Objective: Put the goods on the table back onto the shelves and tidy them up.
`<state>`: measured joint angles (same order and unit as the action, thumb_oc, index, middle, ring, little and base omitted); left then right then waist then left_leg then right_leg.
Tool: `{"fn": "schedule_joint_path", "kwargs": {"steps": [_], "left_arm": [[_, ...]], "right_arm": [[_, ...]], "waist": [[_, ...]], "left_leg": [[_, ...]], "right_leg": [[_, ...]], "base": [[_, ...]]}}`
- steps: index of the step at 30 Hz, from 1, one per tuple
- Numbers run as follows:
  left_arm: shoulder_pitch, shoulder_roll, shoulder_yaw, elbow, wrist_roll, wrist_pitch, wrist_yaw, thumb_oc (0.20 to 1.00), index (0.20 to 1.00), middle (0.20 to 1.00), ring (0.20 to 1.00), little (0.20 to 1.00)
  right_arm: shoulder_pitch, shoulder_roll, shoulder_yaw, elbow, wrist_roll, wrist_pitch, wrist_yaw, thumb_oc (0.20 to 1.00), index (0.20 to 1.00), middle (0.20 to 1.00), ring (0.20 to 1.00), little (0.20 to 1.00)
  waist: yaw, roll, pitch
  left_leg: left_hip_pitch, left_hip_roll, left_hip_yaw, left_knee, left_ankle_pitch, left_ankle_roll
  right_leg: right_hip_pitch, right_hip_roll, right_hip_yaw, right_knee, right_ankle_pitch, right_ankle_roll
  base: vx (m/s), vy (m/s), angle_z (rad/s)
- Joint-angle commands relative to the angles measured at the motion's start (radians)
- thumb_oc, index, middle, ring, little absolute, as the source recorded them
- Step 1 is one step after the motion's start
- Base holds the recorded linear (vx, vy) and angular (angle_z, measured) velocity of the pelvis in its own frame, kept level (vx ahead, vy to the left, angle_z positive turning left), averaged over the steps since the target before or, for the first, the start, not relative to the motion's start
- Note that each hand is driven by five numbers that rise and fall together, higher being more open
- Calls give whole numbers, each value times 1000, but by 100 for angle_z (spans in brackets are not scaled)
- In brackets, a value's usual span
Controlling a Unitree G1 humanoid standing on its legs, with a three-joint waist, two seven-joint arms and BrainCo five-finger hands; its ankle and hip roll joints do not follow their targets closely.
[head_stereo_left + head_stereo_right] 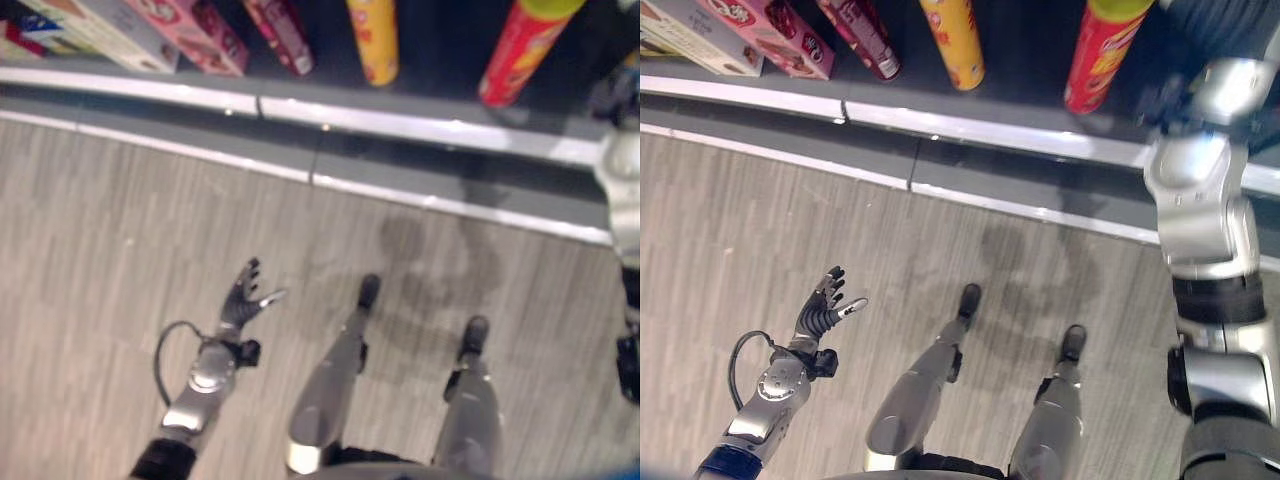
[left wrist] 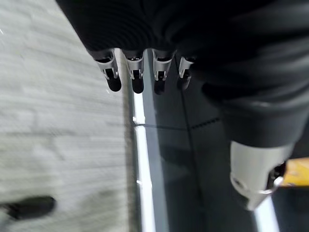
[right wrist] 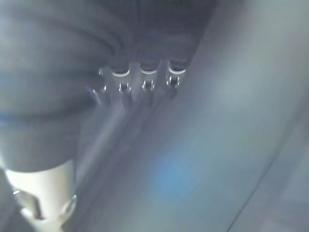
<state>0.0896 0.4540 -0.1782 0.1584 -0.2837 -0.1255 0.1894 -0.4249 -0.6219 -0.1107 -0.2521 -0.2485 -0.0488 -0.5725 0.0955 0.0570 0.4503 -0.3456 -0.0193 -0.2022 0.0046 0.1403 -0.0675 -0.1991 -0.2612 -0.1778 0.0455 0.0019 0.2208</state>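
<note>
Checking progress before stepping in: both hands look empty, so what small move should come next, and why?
Probably turn back toward the table for another item. The left hand hangs open over the floor holding nothing, the right hand shows straight fingers, empty, and the red can and yellow can already stand on the shelf.

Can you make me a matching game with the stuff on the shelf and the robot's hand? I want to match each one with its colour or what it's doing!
Things:
1. tall can in the middle of the shelf
2. tall can with a green lid toward the right
3. box lying at the left end
4. left hand

Colour or state:
A. pink
B. open, held over the floor, holding nothing
C. yellow
D. red

Right pairs: 1-C, 2-D, 3-A, 4-B
</note>
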Motion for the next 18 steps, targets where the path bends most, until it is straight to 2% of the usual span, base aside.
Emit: {"fn": "schedule_joint_path", "kwargs": {"steps": [1,2,5,7,8,9,13,14,15,16,18], "left_arm": [[38,4,47,-4,28,-6,-24,1000,1000,1000,1000,1000],[52,-15,101,22,37,7,-47,1000,1000,1000,1000,1000],[64,-28,150,75,45,19,-67,1000,1000,1000,1000,1000],[63,-38,178,137,49,24,-86,1000,1000,1000,1000,1000],[63,-37,178,138,49,23,-86,1000,1000,1000,1000,1000],[65,-45,186,171,54,26,-95,1000,1000,1000,1000,1000],[43,-72,199,361,84,35,-120,1000,1000,1000,1000,1000],[43,-72,199,361,84,35,-120,1000,1000,1000,1000,1000],[12,-90,187,535,109,41,-122,1000,1000,1000,1000,1000],[11,-90,188,536,109,40,-122,1000,1000,1000,1000,1000],[-12,-102,177,654,117,43,-124,1000,1000,1000,1000,1000]], "right_arm": [[81,-49,-37,31,224,-117,163,1000,1000,1000,1000,1000],[249,4,-80,46,373,-145,292,1000,1000,1000,1000,1000],[406,93,-81,134,558,-141,437,1000,1000,1000,1000,1000],[474,115,-59,249,626,-96,521,1000,1000,1000,1000,1000],[474,115,-59,250,627,-96,522,1000,1000,1000,1000,1000],[507,135,-43,314,641,-82,559,1000,1000,1000,1000,1000],[546,192,35,594,558,-26,600,1000,1000,1000,1000,1000],[546,192,35,594,558,-26,600,1000,1000,1000,1000,1000],[529,269,75,830,539,-4,597,1000,1000,1000,1000,1000],[527,269,76,832,540,-5,597,1000,1000,1000,1000,1000],[508,311,91,977,545,2,600,1000,1000,1000,1000,1000]], "waist": [[-39,-37,-109],[-67,-69,-143],[-88,-101,-190],[-98,-118,-214],[-97,-118,-213],[-98,-125,-227],[-104,-135,-263],[-104,-135,-263],[-109,-133,-286],[-108,-134,-283],[-109,-132,-292]], "left_leg": [[34,82,32,-5,-122,-55],[76,96,48,-23,-123,-58],[136,113,77,-34,-131,-59],[172,122,96,-28,-143,-59],[175,122,98,-28,-144,-59],[195,126,106,-24,-152,-58],[261,138,135,-13,-177,-55],[261,138,135,-13,-177,-55],[291,144,149,-9,-187,-53],[294,144,149,-9,-187,-53],[315,144,157,-6,-195,-53]], "right_leg": [[-9,24,-13,-56,30,-4],[23,32,-17,-69,31,0],[62,41,-11,-81,32,0],[83,45,-4,-78,29,1],[85,45,-3,-78,29,1],[97,45,0,-75,26,2],[144,44,12,-65,13,2],[144,44,12,-65,13,2],[166,40,15,-58,5,3],[168,40,15,-58,5,3],[185,40,16,-55,-1,1]], "base": [[190,-15,-15],[131,-4,-21],[108,22,-19],[47,24,-33],[35,13,-43],[46,2,-36],[53,12,-24],[62,30,-11],[36,22,-13],[63,33,-16],[47,19,-12]]}}
